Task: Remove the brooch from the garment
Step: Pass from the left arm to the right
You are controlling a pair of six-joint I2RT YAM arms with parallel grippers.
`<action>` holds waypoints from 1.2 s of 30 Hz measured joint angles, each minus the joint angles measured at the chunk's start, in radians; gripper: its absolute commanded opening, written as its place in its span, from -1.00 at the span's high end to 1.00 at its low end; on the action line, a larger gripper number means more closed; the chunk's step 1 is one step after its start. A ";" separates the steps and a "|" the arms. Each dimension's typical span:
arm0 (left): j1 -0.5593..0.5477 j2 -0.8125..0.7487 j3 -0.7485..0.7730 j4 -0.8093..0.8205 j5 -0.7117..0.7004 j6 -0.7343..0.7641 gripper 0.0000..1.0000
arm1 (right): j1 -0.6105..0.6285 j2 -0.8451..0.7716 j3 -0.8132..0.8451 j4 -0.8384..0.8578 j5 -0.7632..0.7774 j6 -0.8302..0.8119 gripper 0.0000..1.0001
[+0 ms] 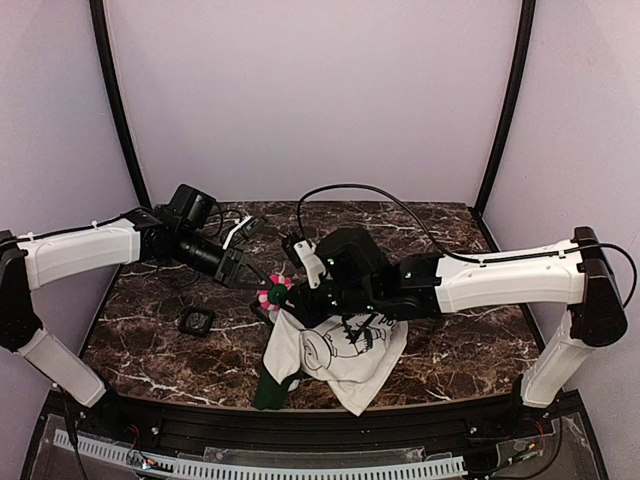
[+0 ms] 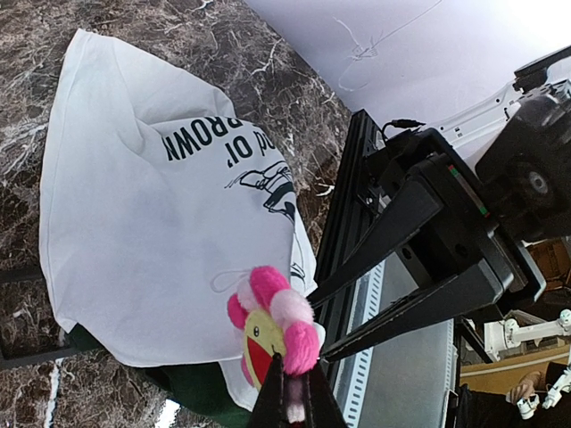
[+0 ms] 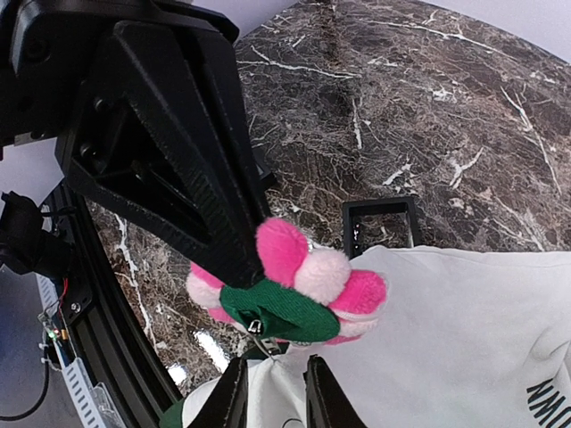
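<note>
Pink-and-white flower brooch (image 1: pixel 273 291) was held up mid-table, at the top corner of the shirt (image 1: pixel 350 352). Left gripper (image 2: pixel 287 397) was clamped tight on the brooch's edge. Right gripper (image 3: pixel 272 392) had its jaws narrow around white cloth just under the brooch's green back; couldn't tell if it actually pinched. Shirt draped down onto the marble table (image 1: pixel 150 350). Small black square frame (image 1: pixel 196 320) lay apart on the left.
</note>
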 measured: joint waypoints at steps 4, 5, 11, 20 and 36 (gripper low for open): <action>0.000 0.000 0.000 0.000 -0.001 -0.001 0.98 | 0.004 0.010 0.014 0.002 0.006 0.003 0.69; 0.000 0.000 0.000 0.000 -0.001 -0.001 0.98 | 0.005 0.014 0.018 0.001 0.006 0.005 0.70; 0.000 0.000 0.000 0.000 -0.001 -0.004 0.98 | 0.006 0.039 0.025 0.001 0.010 0.005 0.76; 0.000 0.000 0.000 0.001 -0.002 -0.005 0.98 | 0.010 0.046 0.026 0.005 0.021 0.010 1.00; 0.000 0.008 0.000 0.001 -0.025 -0.002 0.16 | 0.014 0.050 0.026 0.009 0.097 0.056 1.00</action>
